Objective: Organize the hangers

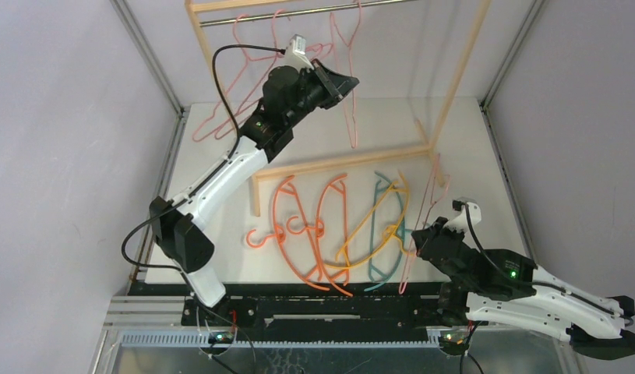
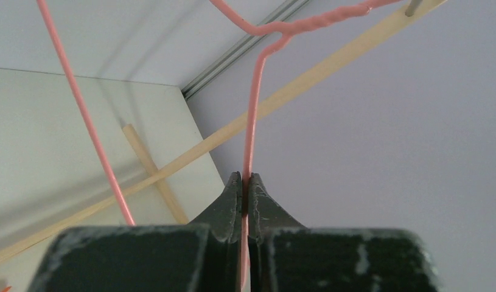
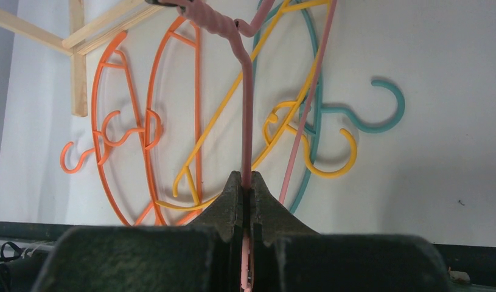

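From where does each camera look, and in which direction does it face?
Top external: above and behind the robot, looking down on the table; left arm and right arm show.
Left wrist: on the raised arm, facing sideways past the shut left claw, pinching a pink hanger, toward the wooden rack.
Right wrist: on the low arm, facing past the shut right claw, pinching a second pink hanger, toward the orange hangers, yellow hanger and teal hanger.
Shared: top and right wrist show those coloured hangers.

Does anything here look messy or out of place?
Yes: the orange hangers, yellow hanger and teal hanger lie overlapped in a heap on the table, hooks pointing different ways, while pink hangers hang from the rod.
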`<action>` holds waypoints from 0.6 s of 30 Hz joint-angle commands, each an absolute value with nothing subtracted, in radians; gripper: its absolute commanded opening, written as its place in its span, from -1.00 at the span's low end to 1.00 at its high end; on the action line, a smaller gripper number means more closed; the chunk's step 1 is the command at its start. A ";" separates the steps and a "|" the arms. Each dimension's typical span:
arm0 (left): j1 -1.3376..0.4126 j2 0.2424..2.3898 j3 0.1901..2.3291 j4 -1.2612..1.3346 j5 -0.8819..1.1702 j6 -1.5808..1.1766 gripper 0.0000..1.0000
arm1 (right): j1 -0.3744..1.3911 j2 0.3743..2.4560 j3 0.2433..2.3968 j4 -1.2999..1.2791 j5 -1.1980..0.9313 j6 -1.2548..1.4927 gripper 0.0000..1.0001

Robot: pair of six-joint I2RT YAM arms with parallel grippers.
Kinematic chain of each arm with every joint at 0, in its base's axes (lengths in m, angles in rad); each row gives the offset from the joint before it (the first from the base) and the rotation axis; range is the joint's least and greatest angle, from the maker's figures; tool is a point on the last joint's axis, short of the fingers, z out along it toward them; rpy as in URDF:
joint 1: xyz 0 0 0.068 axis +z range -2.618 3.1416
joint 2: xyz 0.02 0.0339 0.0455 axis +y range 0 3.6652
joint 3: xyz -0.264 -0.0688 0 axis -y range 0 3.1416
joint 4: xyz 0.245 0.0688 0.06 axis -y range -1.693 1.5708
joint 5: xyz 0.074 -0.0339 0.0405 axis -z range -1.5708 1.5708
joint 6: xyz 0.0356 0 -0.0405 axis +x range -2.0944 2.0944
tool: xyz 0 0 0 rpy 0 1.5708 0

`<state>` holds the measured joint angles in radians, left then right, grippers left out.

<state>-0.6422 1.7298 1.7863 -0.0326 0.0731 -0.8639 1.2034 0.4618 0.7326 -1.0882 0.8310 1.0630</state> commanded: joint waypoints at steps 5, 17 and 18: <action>-0.612 1.602 1.662 0.017 0.030 -0.924 -1.00 | 1.197 0.470 0.776 -1.071 0.836 1.077 -1.00; -0.562 1.365 1.454 0.027 -0.013 -0.914 -1.00 | 1.195 0.504 0.776 -1.026 0.822 1.045 -1.00; -0.559 1.357 1.447 0.020 -0.006 -0.912 -0.96 | 1.194 0.507 0.778 -1.020 0.819 1.041 -1.00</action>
<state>-0.5724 1.4406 1.4738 0.0341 0.0151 -0.9245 1.1995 0.4915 0.7326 -1.0847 0.8177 1.0603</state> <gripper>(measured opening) 0.014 0.019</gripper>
